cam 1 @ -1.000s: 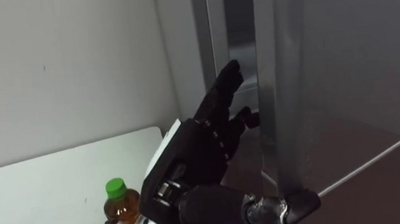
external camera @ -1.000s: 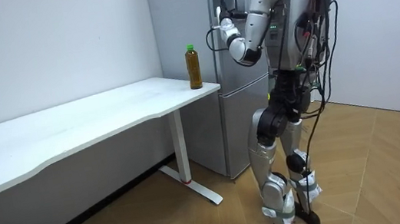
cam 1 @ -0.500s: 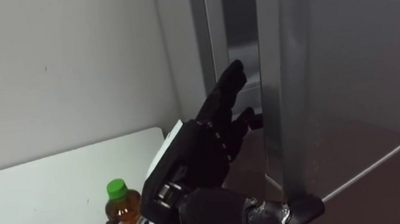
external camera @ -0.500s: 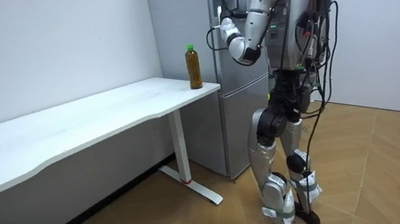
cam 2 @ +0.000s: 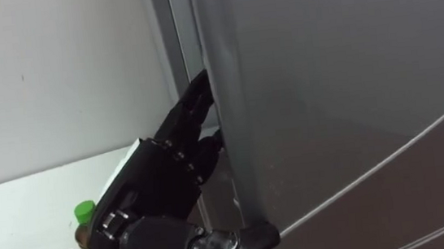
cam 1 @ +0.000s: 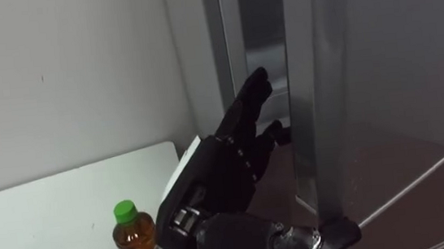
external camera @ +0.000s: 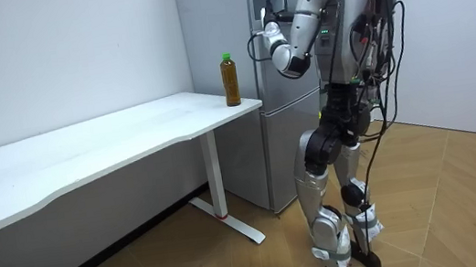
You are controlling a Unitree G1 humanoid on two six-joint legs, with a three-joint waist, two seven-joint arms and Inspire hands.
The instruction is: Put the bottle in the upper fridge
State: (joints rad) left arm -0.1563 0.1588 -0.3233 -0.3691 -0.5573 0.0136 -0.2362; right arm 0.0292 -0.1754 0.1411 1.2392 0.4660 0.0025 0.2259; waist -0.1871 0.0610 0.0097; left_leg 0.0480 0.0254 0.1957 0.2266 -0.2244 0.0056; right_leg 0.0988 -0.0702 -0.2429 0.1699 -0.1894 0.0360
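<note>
A bottle [cam 1: 133,232] of amber drink with a green cap stands on the white table [cam 1: 43,215], near its corner by the fridge; in the room view the bottle [external camera: 230,79] is upright at the table's end. My left hand [cam 1: 228,166] is raised above and to the right of it, at the edge of the grey upper fridge door [cam 1: 381,84]. Its fingers are fairly straight and reach into the narrow gap behind the door's edge, where the tips are partly hidden. The hand holds nothing. I stand upright facing the fridge [external camera: 278,147], with the left hand [external camera: 273,35] at chest height.
A white wall [cam 1: 62,74] runs behind the table up to the fridge's side. The long table [external camera: 109,137] stretches toward the room view's left. Wooden floor lies open behind me and to the room view's right.
The gap at the door's edge looks slightly wider than a second ago, with my left hand still in it. The bottle has not moved.
</note>
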